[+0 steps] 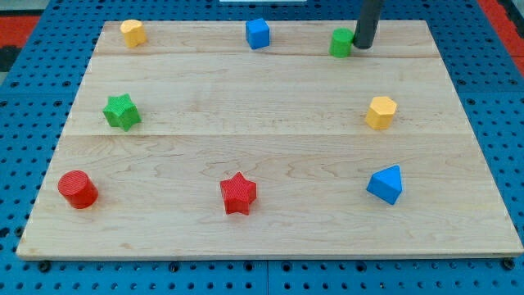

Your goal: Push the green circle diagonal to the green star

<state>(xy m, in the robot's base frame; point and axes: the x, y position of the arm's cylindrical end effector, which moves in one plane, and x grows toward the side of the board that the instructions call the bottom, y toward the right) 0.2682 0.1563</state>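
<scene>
The green circle (pixel 341 42) is a short green cylinder near the view's top, right of centre. My tip (pixel 363 47) stands right beside it on its right side, touching or almost touching it. The green star (pixel 122 111) lies far off at the view's left, about mid-height on the wooden board (pixel 262 139).
A yellow block (pixel 133 33) sits at the top left and a blue cube (pixel 258 34) at the top centre. A yellow hexagon (pixel 381 112) is at the right, a blue triangular block (pixel 386 183) at the lower right, a red star (pixel 238 193) at the bottom centre, a red cylinder (pixel 78 189) at the lower left.
</scene>
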